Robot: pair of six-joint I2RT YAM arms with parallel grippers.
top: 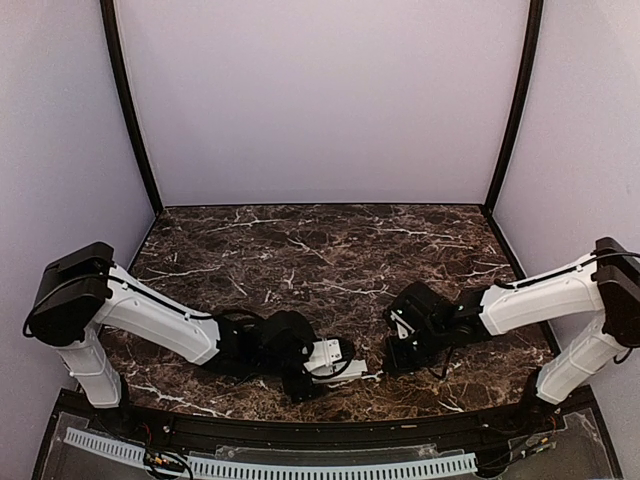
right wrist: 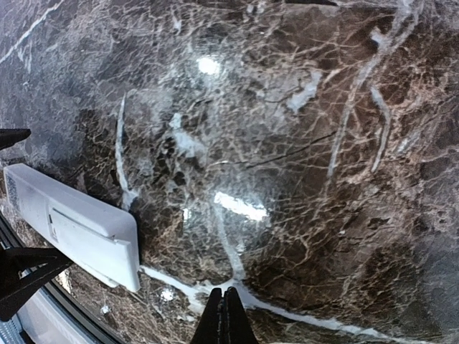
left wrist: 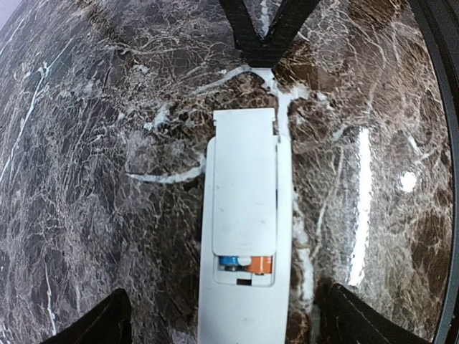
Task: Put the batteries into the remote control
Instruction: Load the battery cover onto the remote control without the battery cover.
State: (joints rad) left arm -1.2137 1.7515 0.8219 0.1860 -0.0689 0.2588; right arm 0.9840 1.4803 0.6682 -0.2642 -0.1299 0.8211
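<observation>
A slim white rectangular plastic remote control [left wrist: 240, 308] lies with its back up on the dark brown marble counter [top: 320, 260] with white veins, close to the counter's 6 o'clock edge in the top view and slightly toward 5 o'clock from the middle. In the left wrist view its long axis runs from 6 to 12 o'clock. A flat white plastic battery cover [left wrist: 244, 172] lies on the back, set toward 12 o'clock so that its far end overhangs the remote's end. At the cover's 6 o'clock end, a strip of the battery compartment shows.

In that strip sit the two batteries, side by side with a narrow gap between them: the blue cylinder [left wrist: 229, 262] on the 9 o'clock side and the orange-red cylinder [left wrist: 262, 264] on the 3 o'clock side. Only their near ends show; the rest is under the cover.

The left hand [left wrist: 229, 322] is wide open. Its black fingers [left wrist: 100, 322] stand one on each side of the remote, both clear of it, and it grips nothing.

The right hand [right wrist: 224, 315] is closed, fingertips pressed together with nothing between them. In the left wrist view it appears as a black point at 12 o'clock, just beyond the overhanging end of the cover, with a narrow strip of counter between them. In the right wrist view the remote lies at 8 o'clock, well apart from the fingertips at 6 o'clock.
</observation>
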